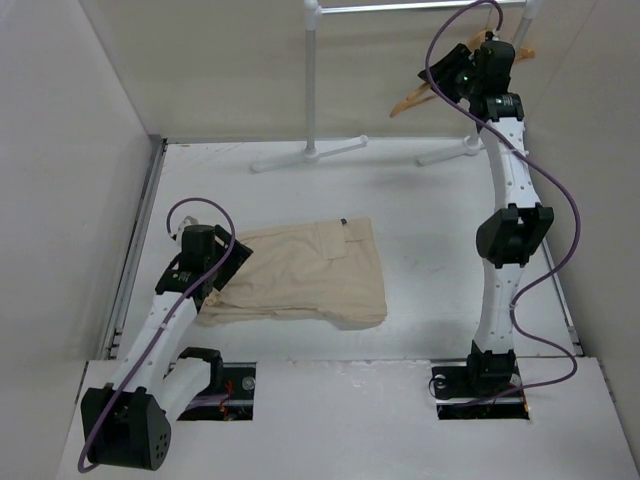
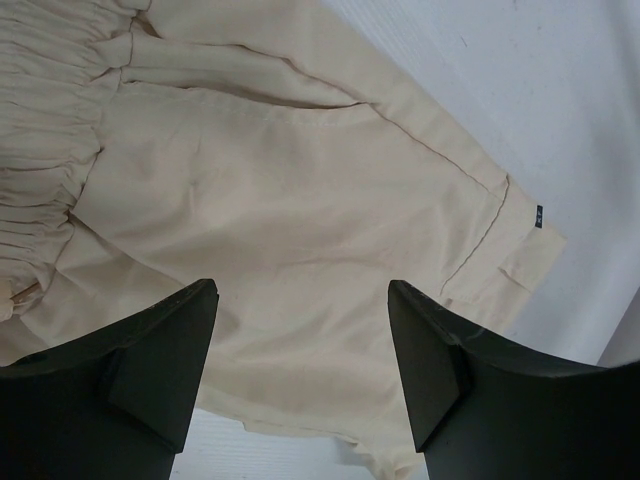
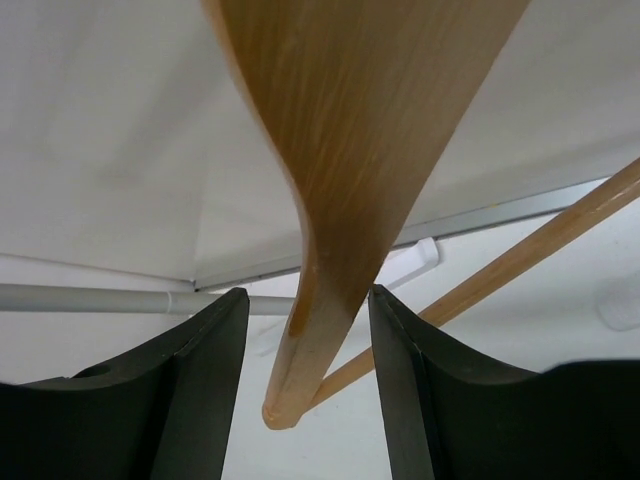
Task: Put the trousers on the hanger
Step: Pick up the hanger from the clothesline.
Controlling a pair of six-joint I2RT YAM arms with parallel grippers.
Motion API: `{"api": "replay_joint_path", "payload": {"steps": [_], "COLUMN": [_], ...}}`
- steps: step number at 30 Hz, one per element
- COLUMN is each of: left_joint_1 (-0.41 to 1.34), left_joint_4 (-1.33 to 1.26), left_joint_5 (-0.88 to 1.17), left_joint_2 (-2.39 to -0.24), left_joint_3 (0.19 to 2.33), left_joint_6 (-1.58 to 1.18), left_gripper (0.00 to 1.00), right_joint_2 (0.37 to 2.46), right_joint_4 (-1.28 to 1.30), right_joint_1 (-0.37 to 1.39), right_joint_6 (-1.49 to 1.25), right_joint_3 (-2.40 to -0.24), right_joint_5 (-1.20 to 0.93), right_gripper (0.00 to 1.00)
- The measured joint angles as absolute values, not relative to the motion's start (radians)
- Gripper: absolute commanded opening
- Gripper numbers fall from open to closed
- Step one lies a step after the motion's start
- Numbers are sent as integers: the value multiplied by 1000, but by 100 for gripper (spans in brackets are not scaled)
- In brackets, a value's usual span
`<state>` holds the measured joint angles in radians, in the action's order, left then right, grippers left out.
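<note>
White table (image 1: 430,260), white rack pole (image 1: 312,80) on splayed feet (image 1: 310,155), pale enclosure walls (image 1: 60,150)

Nothing readable anywhere. The tiny dark tag (image 2: 538,213) on the trousers (image 2: 300,200) pocket is too small to read.

trousers (image 1: 300,275) | beige soft cloth, folded into a compact rectangle, lying flat on the table, near-left of centre | gathered elastic waist at the left end, flap pocket (image 2: 505,240) on the far-right part | hanger (image 1: 412,100) | orange-tan wood, slim bottom bar (image 3: 540,235) | raised at far right, tilted, left tip lowest
</note>
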<state>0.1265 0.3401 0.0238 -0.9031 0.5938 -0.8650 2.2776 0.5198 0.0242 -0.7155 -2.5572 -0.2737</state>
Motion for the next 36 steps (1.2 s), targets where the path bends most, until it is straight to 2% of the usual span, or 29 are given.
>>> {"api": "replay_joint_path", "payload": {"steps": [5, 10, 13, 21, 36], "left_joint_1": [121, 116, 116, 118, 130], "left_joint_4": [340, 340, 339, 332, 334], "left_joint_5": [23, 23, 24, 25, 26], "left_joint_2": [-904, -904, -904, -904, -880], "left_joint_3": [594, 594, 594, 601, 643], "left_joint_6": [-861, -861, -861, -862, -862], "left_gripper": [67, 67, 67, 67, 67], "right_joint_2": [2293, 2295, 2295, 2271, 2048], "right_joint_4": [521, 532, 541, 581, 536], "right_joint_1": [49, 67, 72, 73, 179], "right_joint_6": [-727, -742, -739, -726, -724], "right_joint_3": [-2558, -2558, -2558, -2549, -2309], "right_joint_5": [-293, -303, -305, -304, -324], "right_gripper": [45, 27, 20, 18, 19]}}
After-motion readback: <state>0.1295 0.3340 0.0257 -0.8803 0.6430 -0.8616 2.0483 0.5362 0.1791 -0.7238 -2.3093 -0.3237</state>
